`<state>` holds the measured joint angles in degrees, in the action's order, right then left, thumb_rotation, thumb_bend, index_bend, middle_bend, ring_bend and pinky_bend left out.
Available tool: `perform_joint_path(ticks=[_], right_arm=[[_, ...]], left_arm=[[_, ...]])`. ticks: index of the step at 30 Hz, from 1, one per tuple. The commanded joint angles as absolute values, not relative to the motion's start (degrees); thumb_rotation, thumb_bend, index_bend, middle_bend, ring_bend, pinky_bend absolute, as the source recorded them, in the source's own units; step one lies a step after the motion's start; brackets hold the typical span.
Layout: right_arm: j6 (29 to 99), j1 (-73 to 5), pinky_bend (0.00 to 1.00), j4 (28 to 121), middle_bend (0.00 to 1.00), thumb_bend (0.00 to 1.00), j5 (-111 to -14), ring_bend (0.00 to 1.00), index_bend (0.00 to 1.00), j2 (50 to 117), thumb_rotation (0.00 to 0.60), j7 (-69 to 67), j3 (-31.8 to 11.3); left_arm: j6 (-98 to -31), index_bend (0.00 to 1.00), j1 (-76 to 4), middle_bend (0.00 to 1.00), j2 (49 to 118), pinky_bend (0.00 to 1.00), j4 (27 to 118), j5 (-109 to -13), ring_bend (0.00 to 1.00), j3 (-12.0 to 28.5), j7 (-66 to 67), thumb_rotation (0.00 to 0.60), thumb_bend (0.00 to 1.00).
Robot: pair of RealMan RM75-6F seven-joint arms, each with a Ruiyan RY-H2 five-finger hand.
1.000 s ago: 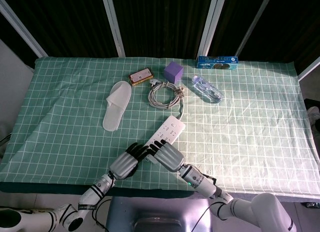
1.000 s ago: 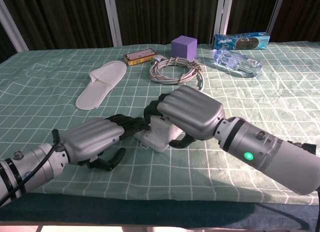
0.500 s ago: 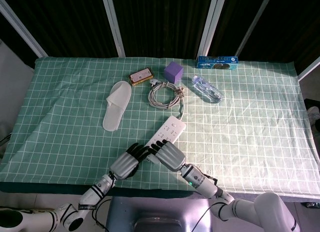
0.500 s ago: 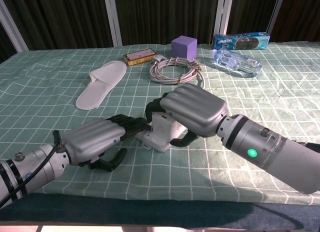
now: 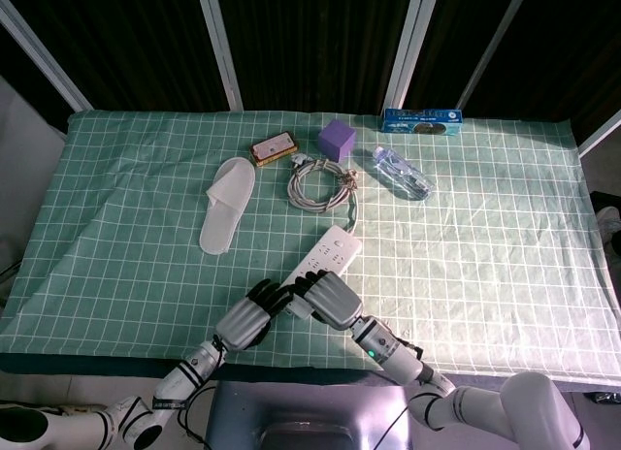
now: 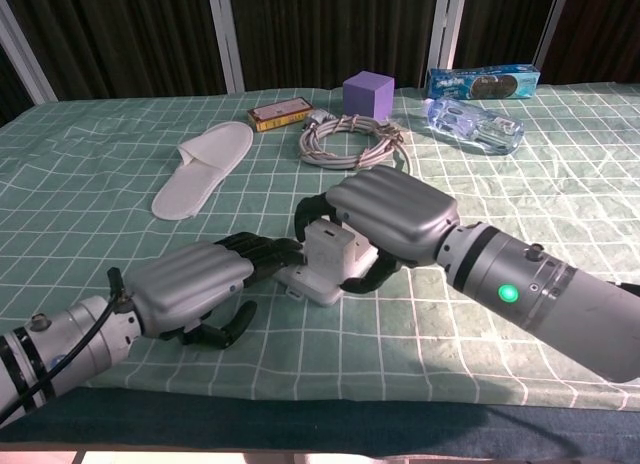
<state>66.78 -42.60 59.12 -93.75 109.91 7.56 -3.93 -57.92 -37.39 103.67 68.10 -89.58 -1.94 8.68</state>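
A white power strip (image 5: 332, 251) lies slanted on the green checked cloth near the table's front edge. Its cord runs back to a coiled cable (image 5: 318, 184). My right hand (image 5: 330, 296) grips a white block on the strip's near end (image 6: 330, 262), fingers curled over the top and thumb at the side. My left hand (image 5: 248, 318) lies just left of it on the cloth. Its dark fingertips (image 6: 262, 250) touch the strip's near corner while the thumb stays apart underneath; it holds nothing.
A white slipper (image 5: 225, 204) lies at mid left. Along the back stand a small brown box (image 5: 273, 147), a purple cube (image 5: 338, 138), a clear bottle (image 5: 403, 173) on its side and a blue packet (image 5: 421, 119). The table's front edge (image 6: 330, 409) is right below both hands.
My right hand has shifted slightly forward and up along the strip's near end. The left hand has crept a little closer to it. Everything else stays put.
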Motion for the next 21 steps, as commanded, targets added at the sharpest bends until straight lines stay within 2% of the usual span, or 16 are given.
perform_joint_path(ticks=[1, 21], right_arm=[[66.1, -42.8, 0.7, 60.1, 0.53, 0.4, -93.4, 0.48, 0.71, 109.2, 0.6, 7.8, -4.1], [66.0, -43.7, 0.7, 61.4, 0.53, 0.4, -96.4, 0.48, 0.71, 105.7, 0.6, 6.3, -1.7]], left_arm=[[-57.9, 0.0, -37.4, 0.06, 103.7, 0.05, 68.1, -89.6, 0.0, -1.9, 8.7, 0.6, 0.73], [-58.3, 0.0, -37.3, 0.08, 104.6, 0.06, 67.3, -91.3, 0.02, -3.1, 9.4, 0.6, 0.73]])
